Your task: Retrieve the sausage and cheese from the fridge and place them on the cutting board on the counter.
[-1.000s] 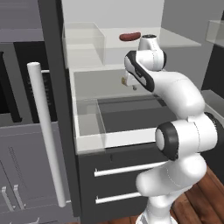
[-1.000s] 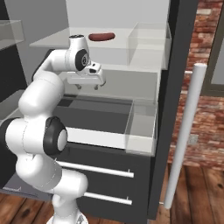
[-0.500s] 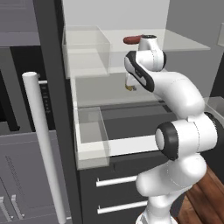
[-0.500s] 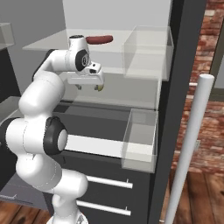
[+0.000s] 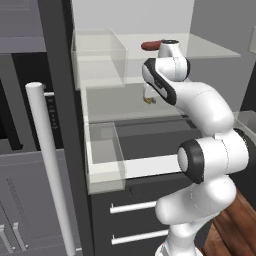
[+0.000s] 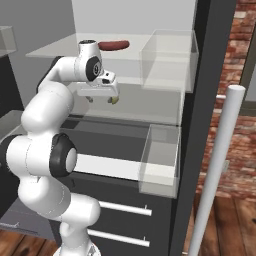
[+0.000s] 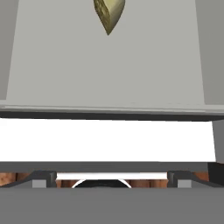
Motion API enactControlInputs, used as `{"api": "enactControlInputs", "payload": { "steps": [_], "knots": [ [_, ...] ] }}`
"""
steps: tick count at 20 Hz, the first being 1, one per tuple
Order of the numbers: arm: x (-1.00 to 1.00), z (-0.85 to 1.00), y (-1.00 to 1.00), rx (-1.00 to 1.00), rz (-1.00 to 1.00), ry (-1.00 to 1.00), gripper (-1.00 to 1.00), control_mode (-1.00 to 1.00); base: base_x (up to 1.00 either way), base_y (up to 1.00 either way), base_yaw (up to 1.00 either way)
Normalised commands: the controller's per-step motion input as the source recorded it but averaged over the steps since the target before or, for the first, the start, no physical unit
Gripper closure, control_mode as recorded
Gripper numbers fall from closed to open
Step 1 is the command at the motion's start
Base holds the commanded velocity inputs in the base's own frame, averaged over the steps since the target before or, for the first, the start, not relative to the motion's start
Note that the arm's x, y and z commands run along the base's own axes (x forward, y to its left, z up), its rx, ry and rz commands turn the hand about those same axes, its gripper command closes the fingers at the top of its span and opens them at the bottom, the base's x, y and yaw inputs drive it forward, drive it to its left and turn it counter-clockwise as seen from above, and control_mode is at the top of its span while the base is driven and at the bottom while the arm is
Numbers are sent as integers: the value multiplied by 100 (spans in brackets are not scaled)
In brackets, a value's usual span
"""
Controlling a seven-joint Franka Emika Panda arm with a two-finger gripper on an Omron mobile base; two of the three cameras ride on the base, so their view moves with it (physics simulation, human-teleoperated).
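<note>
Reaching into the open fridge (image 5: pixel 55 75) above the middle shelf (image 6: pixel 150 112), with the gripper (image 6: pixel 101 98) pointing down and its two fingers spread wide apart, holding nothing. Seen in the right base view: a small yellowish bit, likely the cheese (image 6: pixel 114 99), showing just by one fingertip; cannot tell from there whether touching or lying behind. Seen in the hand view: the pale yellow-olive cheese (image 7: pixel 109 13) as a pointed wedge at the top edge, resting on the grey shelf surface, well clear of the finger tips at the bottom of that view. Lying on the upper glass shelf (image 5: pixel 210 46): the reddish-brown sausage (image 6: pixel 114 45), just behind the arm's wrist and above the gripper; in the left base view, only its end (image 5: pixel 149 46) peeking out beside the white wrist. Standing at either side of the fridge interior: clear door-side bins, one upper bin (image 6: pixel 167 60) and one lower bin (image 6: pixel 160 160) in the right base view. Below the shelves: two dark drawers with silver bar handles (image 6: pixel 125 207). Standing in the foreground: a long silver door handle (image 5: pixel 50 165). Beyond the fridge to the right: a red brick wall (image 6: pixel 240 100) and wooden floor (image 6: pixel 225 225).
</note>
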Motion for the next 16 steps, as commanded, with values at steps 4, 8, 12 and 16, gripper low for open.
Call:
{"api": "enactControlInputs", "payload": {
  "steps": [4,8,12,16],
  "knots": [
    [0,0,0,0,0,0,-100,100,0,0,0],
    [0,0,0,0,0,0,-100,-100,0,0,0],
    [0,0,0,0,0,0,-100,-100,0,0,0],
    [0,0,0,0,0,0,-100,-100,0,0,0]
  ]
}}
